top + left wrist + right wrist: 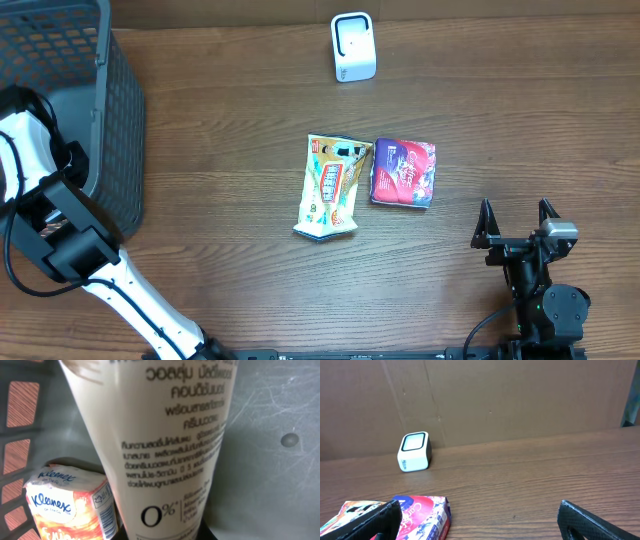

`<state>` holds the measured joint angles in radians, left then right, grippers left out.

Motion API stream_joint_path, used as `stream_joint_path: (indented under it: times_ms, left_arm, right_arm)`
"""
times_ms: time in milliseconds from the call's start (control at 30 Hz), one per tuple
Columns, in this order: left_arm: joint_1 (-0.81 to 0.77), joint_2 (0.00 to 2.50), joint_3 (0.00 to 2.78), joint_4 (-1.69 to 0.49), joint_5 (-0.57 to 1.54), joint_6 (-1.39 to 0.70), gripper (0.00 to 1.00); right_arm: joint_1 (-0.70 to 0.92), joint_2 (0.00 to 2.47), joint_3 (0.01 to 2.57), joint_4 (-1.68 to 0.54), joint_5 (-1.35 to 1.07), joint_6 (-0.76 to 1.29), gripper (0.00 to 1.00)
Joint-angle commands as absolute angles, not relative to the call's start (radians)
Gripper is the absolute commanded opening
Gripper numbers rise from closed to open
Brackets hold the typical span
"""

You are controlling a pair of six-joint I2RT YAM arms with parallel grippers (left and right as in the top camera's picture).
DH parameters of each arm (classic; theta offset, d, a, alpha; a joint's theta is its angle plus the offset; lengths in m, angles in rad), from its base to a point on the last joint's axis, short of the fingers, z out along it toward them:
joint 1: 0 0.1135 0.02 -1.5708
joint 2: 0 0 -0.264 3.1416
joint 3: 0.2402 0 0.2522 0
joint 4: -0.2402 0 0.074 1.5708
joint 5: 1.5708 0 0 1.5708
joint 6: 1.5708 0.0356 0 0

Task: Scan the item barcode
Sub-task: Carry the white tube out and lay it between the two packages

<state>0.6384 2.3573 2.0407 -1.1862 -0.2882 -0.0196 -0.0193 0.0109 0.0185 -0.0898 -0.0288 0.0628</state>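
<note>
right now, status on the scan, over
left gripper shut on cream plastic tube inside dark mesh basket. right gripper open, empty. white cube scanner unobstructed.

I see a cream tube (160, 435) with black print, a white, blue and orange tissue pack (70, 505), a dark grey mesh basket (115, 120), a white scanner (353, 47), a yellow packet (330, 188), a purple packet (403, 172) and a brown wood-grain desk (230, 100).
</note>
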Motion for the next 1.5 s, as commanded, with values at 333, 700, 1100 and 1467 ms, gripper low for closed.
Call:
stream_joint_path:
  times_ms: [333, 700, 1100, 1467]
  left_arm:
    - [0.612, 2.202, 2.572, -1.441, 0.076, -0.161, 0.04]
    - [0.45, 1.871, 2.64, -1.481, 0.6, -0.156, 0.04]
    - [-0.215, 2.026, 2.42, -1.689, 0.329, -0.157, 0.04]
    - [-0.472, 2.252, 1.971, -1.393, 0.437, -0.263, 0.04]
  right_arm:
    - [-0.021, 0.003, 0.008, -0.083, -0.027, 0.059, 1.0]
    - [-0.021, 0.003, 0.008, -0.083, -0.027, 0.059, 1.0]
    - [-0.021, 0.003, 0.008, -0.084, -0.027, 0.059, 1.0]
    - [-0.021, 0.003, 0.008, -0.083, -0.027, 0.059, 1.0]
